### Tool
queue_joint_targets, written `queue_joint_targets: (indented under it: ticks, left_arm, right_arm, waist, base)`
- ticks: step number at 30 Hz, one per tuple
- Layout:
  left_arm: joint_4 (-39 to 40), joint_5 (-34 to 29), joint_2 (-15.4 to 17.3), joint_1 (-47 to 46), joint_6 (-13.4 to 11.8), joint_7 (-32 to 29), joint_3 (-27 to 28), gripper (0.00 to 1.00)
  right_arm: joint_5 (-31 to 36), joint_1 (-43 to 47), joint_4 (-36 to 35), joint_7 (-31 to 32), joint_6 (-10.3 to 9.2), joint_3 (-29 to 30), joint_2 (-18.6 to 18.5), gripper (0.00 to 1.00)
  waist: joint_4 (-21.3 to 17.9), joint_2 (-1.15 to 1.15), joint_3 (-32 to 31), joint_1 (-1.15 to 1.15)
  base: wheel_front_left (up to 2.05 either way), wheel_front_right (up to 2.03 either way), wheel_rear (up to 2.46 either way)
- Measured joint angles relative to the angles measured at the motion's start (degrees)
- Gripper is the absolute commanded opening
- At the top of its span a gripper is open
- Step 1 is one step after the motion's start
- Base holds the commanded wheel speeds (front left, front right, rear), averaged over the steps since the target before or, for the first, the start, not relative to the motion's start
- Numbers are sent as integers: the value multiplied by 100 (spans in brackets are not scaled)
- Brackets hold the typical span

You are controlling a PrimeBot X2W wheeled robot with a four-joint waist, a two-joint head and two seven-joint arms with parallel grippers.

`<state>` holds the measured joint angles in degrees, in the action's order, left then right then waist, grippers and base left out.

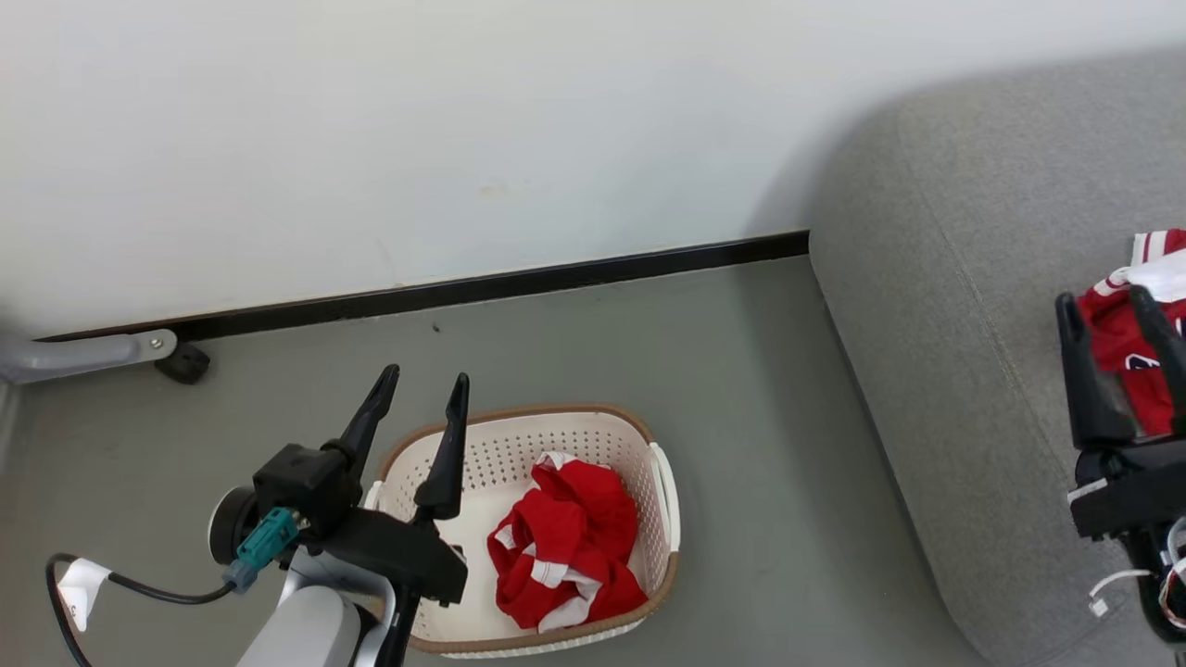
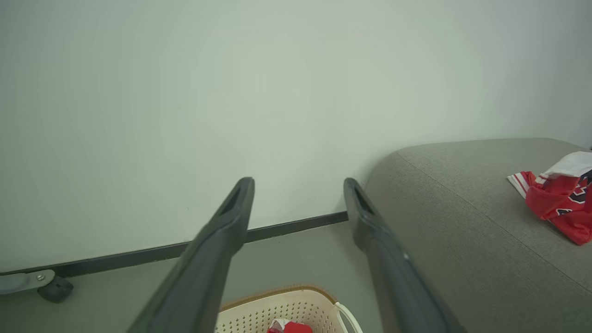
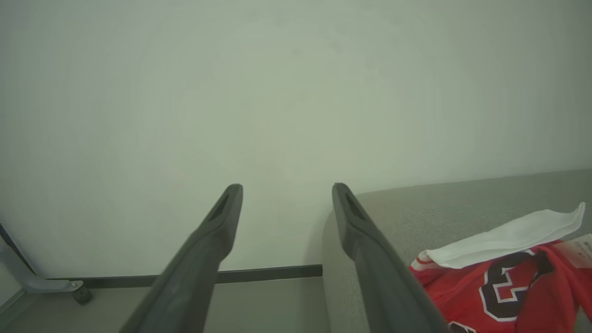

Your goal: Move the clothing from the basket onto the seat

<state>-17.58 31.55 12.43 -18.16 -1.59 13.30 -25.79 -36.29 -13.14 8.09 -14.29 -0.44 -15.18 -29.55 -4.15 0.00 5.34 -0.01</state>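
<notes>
A crumpled red garment with white trim (image 1: 563, 547) lies in the cream basket (image 1: 663, 519) on the floor, its top just showing as red cloth (image 2: 289, 327) in the left wrist view. My left gripper (image 1: 422, 387) hovers open over the basket's left end, holding nothing. A second red garment with black lettering (image 1: 1135, 357) (image 3: 504, 289) (image 2: 562, 206) rests on the grey seat (image 1: 954, 306) at the right. Just in front of that garment stands my right gripper (image 1: 1107, 306), open and empty.
A pale wall with a black skirting strip (image 1: 482, 289) runs behind the basket. A grey frame leg with a black caster (image 1: 181, 361) sits at the far left. Grey floor (image 1: 760, 389) separates basket and seat.
</notes>
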Motion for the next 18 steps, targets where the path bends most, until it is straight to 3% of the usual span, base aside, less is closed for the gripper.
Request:
queue_joint_targets:
  ticks: [8,18]
  left_arm:
    - [-40,48,1,163,-94,43,154,100]
    - [-109,85,26,520,-209,69,425,100]
  right_arm:
    - [93,417,-509,-1,-212,108,259,100]
    - [323,944,-732,-1,-271,160,643,100]
  waist:
    - [381,0,-136,0]
    - [723,0,-319,1]
  base:
    - [0,0,0]
    - [0,0,0]
